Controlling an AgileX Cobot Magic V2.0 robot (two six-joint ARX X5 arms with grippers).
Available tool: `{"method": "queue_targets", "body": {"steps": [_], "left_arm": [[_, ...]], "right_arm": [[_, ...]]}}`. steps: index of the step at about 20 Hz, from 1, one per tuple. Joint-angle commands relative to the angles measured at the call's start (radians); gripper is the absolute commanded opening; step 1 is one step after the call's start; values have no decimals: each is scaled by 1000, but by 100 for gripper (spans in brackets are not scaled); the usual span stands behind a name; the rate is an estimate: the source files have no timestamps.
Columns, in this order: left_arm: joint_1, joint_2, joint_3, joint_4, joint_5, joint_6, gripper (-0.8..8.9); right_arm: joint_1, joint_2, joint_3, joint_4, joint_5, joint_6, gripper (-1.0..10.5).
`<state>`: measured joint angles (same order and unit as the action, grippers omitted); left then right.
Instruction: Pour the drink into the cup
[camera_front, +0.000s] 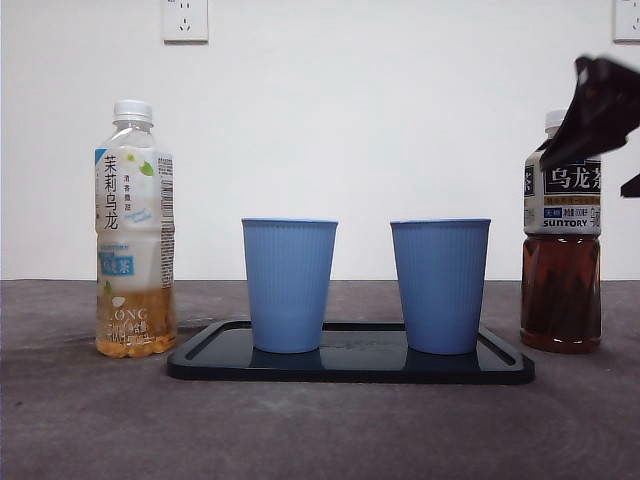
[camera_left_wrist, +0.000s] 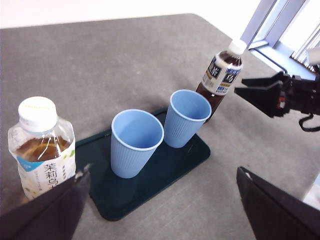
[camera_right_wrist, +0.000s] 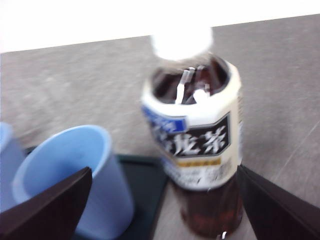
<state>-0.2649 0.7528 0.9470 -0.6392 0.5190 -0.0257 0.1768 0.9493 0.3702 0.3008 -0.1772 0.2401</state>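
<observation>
Bottles flank a dark tray (camera_front: 350, 370) in the front view: a jasmine tea bottle (camera_front: 133, 230) at the left of the frame, a dark oolong bottle (camera_front: 561, 240) at the far right. Two blue cups (camera_front: 289, 285) (camera_front: 440, 285) stand upright on the tray, apart from each other.

Only a black tip of the right gripper (camera_front: 600, 115) shows at the upper right, overlapping the oolong bottle's shoulder. The right wrist view, blurred, shows what the front cannot: its jaws spread wide on either side of that bottle, not touching it.

The left gripper (camera_left_wrist: 162, 200), seen only in its own view, is released, jaws wide, with the jasmine bottle beside one jaw.
</observation>
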Motion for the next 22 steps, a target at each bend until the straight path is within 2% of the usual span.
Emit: {"method": "queue_targets", "body": {"steps": [1,9,17,22], "left_arm": [[-4,34,11,18,-3,19,464],[-4,65,11,31,-3,22,464],[-4,65,11,30,-2,22,464],[-4,65,11,30,-2,22,464]], "right_arm": [[3,95,3,108,24,-36,464],[3,330,3,382,50,-56,464],[2,485,3,570,82,-56,462],[2,539,3,651,104,-53,371]]}}
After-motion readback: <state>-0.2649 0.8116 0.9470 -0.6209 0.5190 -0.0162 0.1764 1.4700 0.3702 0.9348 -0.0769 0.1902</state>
